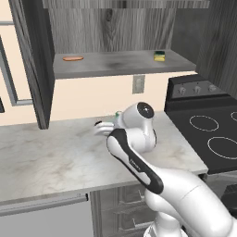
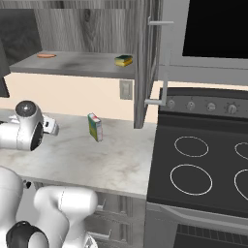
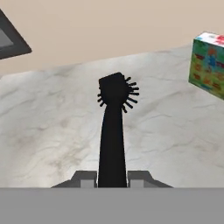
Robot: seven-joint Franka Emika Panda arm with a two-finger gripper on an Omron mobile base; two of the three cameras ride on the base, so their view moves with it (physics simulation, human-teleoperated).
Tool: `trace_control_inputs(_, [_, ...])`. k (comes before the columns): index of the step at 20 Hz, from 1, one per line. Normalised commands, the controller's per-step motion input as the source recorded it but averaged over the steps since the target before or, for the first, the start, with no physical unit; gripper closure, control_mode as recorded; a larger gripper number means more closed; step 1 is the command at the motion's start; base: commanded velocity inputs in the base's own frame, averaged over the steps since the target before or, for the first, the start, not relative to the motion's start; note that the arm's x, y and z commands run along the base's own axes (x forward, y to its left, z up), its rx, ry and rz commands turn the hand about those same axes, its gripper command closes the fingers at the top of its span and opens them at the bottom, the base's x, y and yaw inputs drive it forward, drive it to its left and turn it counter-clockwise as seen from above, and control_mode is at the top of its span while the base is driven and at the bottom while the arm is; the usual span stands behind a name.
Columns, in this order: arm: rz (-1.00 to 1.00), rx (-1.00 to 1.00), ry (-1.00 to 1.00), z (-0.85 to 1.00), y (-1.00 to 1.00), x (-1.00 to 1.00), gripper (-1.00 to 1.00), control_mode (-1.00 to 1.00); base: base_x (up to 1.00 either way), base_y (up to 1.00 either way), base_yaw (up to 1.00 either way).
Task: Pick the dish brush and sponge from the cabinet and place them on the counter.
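- The dish brush (image 3: 113,131) is clamped at its handle between the two fingertips (image 3: 85,178) of the gripper (image 3: 112,180), whose jaws are closed on it; its bristly head points away from the hand, over the counter (image 3: 52,131).
- In the hand view, pale veined marble is seen all around the brush head, and whether the brush touches the surface cannot be told.
- A multicoloured box (image 3: 209,65) is seen to the right of the brush in the hand view; in the right base view the same box (image 2: 95,127) stands upright on the counter (image 2: 111,160), near the hand but apart from it.
- The sponge (image 1: 159,56) lies on the grey shelf of the cabinet (image 1: 115,62), near its right end; it is also seen from the right base view (image 2: 124,60).
- A flat orange oval thing (image 1: 73,58) rests near the left end of the same shelf, well apart from the sponge.
- The cabinet door (image 1: 32,60) stands open at the left.
- A wall outlet (image 1: 138,84) is set between shelf and counter.
- The black stovetop (image 2: 203,164) lies to the right of the counter.
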Motion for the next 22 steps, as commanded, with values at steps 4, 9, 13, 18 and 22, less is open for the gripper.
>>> trace_control_inputs(4, [0.0, 0.0, 0.07, -0.26, 0.12, 0.22, 1.0, -1.0, 0.0, 0.0, 0.0])
trace_control_inputs(9, [0.0, 0.0, 0.07, -0.33, 0.14, 0.25, 1.0, -1.0, 0.0, 0.0, 0.0])
trace_control_inputs(13, [0.0, 0.0, 0.07, -0.34, 0.13, 0.28, 1.0, -1.0, 0.0, 0.0, 0.0])
trace_control_inputs(18, [0.0, 0.0, 0.02, -0.25, 0.12, 0.21, 1.0, -1.0, 0.0, 0.0, 0.0])
trace_control_inputs(22, [0.0, -0.01, 0.0, -0.24, 0.14, 0.16, 1.0, -1.0, 0.0, 0.0, 0.0])
